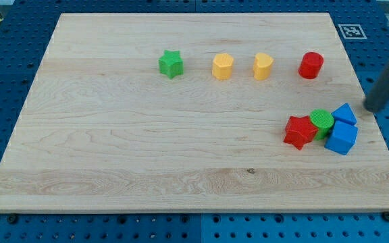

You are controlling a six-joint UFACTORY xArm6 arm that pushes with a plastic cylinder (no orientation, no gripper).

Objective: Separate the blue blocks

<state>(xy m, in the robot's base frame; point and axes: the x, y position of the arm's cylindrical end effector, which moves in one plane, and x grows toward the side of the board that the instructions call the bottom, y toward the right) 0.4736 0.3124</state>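
Two blue blocks touch each other at the view's right: a smaller blue block (345,113) above a larger blue block (342,138). A green cylinder (321,121) and a red star (300,131) press against their left side. My rod comes in from the view's upper right, and my tip (369,108) sits just right of the smaller blue block, a small gap apart.
A row runs across the view's top: a green star (171,64), a yellow block (223,67), a second yellow block (263,67) and a red cylinder (310,65). The wooden board (113,148) lies on a blue perforated table; its right edge is near my tip.
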